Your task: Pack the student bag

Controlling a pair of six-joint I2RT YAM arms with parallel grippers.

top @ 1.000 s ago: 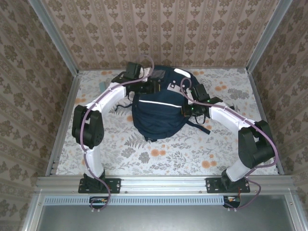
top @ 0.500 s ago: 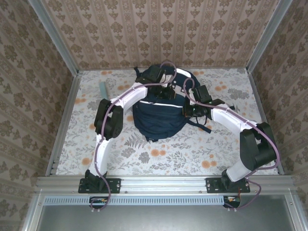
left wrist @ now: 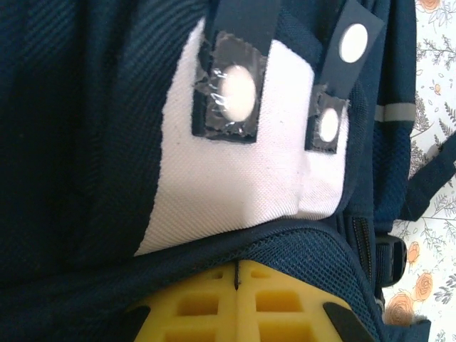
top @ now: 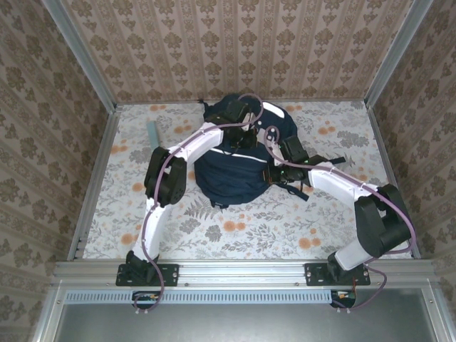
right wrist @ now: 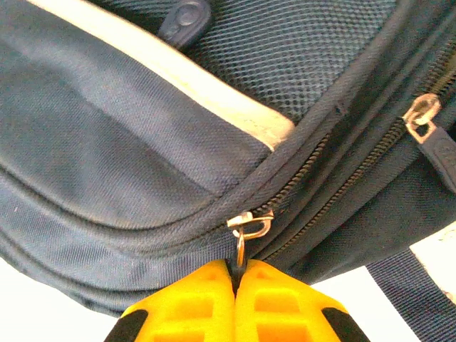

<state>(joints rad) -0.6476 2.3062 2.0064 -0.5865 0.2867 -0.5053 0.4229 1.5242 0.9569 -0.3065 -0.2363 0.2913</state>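
The student bag point(top: 231, 171), navy with white stripes, lies in the middle of the floral table. My left gripper point(top: 239, 114) reaches over its far end. In the left wrist view its yellow fingers point(left wrist: 192, 306) are closed together against the bag's navy mesh edge point(left wrist: 299, 242), with a thin dark sliver pinched at the tips, below a white patch point(left wrist: 235, 178). My right gripper point(top: 273, 173) is at the bag's right side, shut point(right wrist: 235, 269) on the metal zipper pull point(right wrist: 242, 246) of a closed zipper.
A small light-blue object point(top: 152, 132) lies on the table at the back left. A dark strap point(top: 324, 160) trails off the bag's right side. Patterned walls enclose the table on three sides. A second zipper pull point(right wrist: 422, 112) hangs at the right.
My left arm swung from the bag's back-left over to its far end and its gripper closed there. The right gripper shifted slightly toward the near left, still on the zipper pull.
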